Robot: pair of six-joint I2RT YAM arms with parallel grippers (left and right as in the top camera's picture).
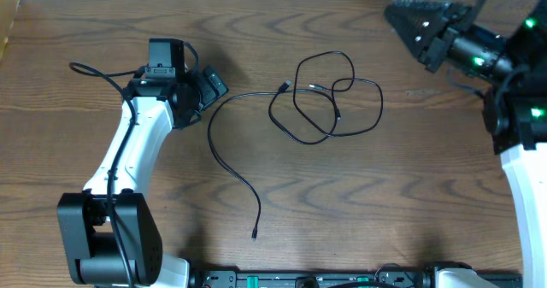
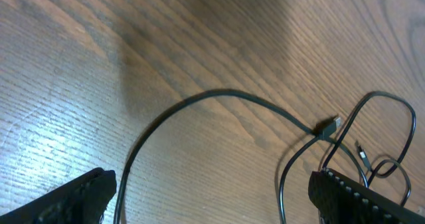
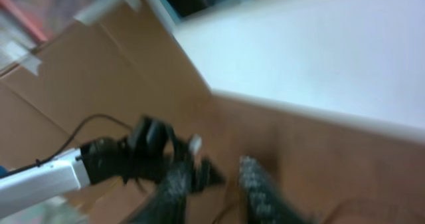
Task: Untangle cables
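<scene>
Left gripper [image 2: 212, 184]: closest to the lens in the left wrist view, its two black fingers [image 2: 73, 199] are spread wide and grasp nothing. It sits just left of the tangle and points toward it.
Long black cable [image 1: 214, 143]: this thin cable lies on the wood in the gap framed by those spread fingers and touches neither. From there it arcs over to the tangle's left edge. Its other end trails well away from the tangle, toward the table's near edge.
Plug [image 2: 330, 124]: the long cable's small connector rests at the tangle's left rim. It is either touching or crossing one loop, and the views do not settle which.
Tangle [image 1: 329, 96]: a second thin black cable is wound into several overlapping loops. It lies flat on the wood, with small plug ends among the loops.
Right gripper [image 1: 402, 27]: it is well to the right of the tangle, toward the table's far edge, with its tips aimed left, past the tangle. The blurred right wrist view shows its ridged fingers [image 3: 259, 187] parted a little, with nothing between them.
Left arm [image 1: 128, 151]: its white shell stretches away from the tangle's left side. A thicker black cord [image 1: 85, 67] loops off it, well clear of the tangle.
Table [image 1: 359, 220]: dark wood grain, with the tangle near its middle.
</scene>
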